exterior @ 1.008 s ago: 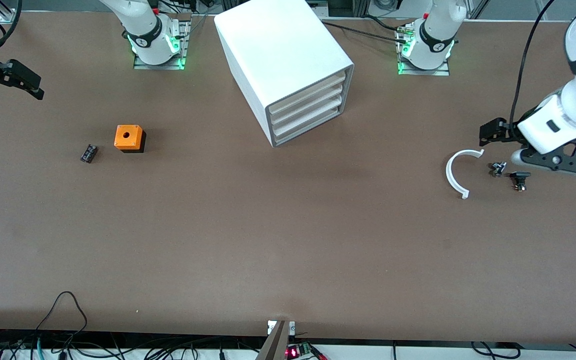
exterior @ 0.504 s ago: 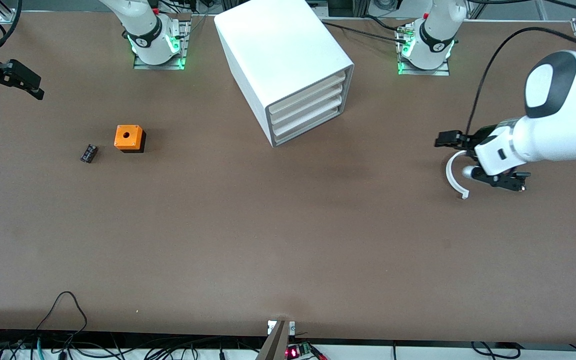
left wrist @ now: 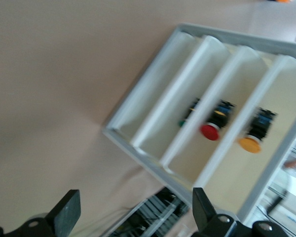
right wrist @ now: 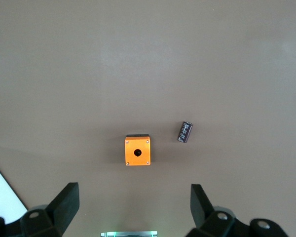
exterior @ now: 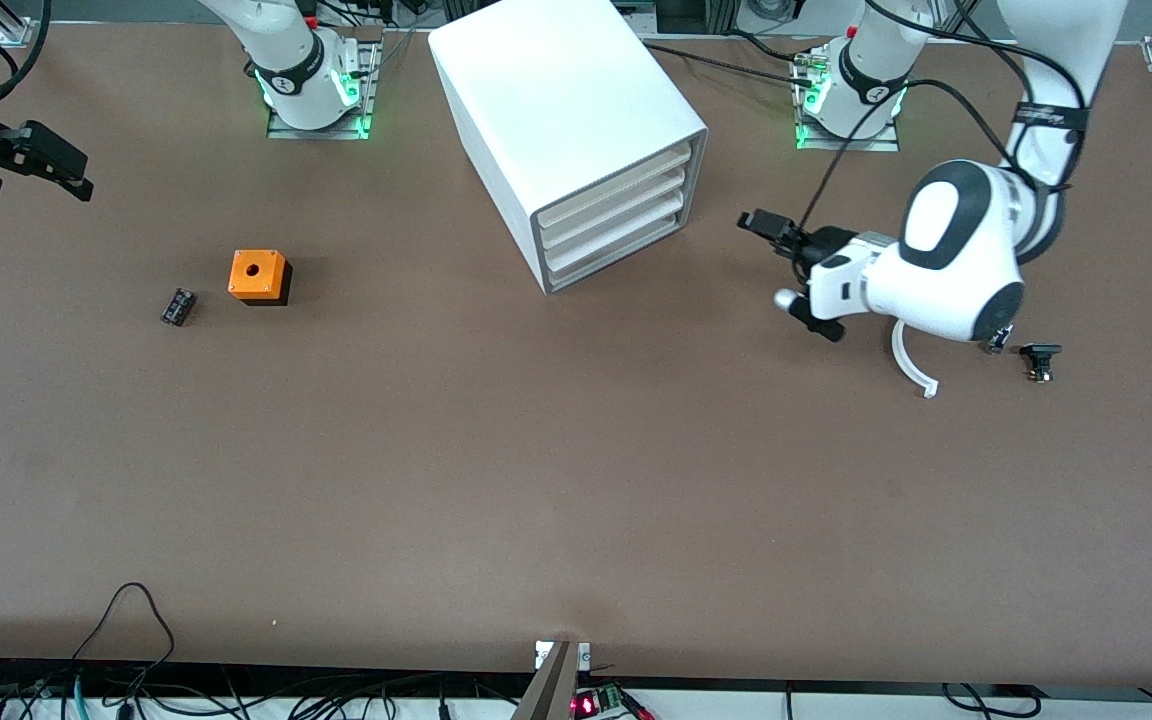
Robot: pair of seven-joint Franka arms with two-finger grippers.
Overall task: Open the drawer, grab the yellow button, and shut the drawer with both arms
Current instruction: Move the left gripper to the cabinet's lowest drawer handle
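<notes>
Brown and mostly bare, the desk (exterior: pixel 576 480) carries a large white cabinet (exterior: pixel 561 100) near the robots' bases, between the two arms, its four stacked drawer fronts turned toward the left arm's end. All four drawers sit pushed in, the top drawer (exterior: pixel 616 183) flush with the three below it.

The left pincer (exterior: pixel 786 262) hangs over the desk just in front of the drawer fronts, not touching them, with its fingers (left wrist: pixel 64 217) spread wide and nothing between them. Its wrist view looks into the cabinet's face: through the drawers a button (left wrist: pixel 253 134) with an orange-yellow cap on a dark body shows in one tray, and a red-capped button (left wrist: pixel 214 123) in the tray beside it. Which tray is the top one cannot be told from that view.

Near the left arm's end lie a white curved strip (exterior: pixel 906 360), partly under the arm, and a small black part (exterior: pixel 1038 360) beside it.

The right pincer (exterior: pixel 21 160) waits over the right arm's end of the desk, open and empty. An orange cube with a hole (exterior: pixel 258 276) and a small black cylinder (exterior: pixel 177 306) lie close together below it.
</notes>
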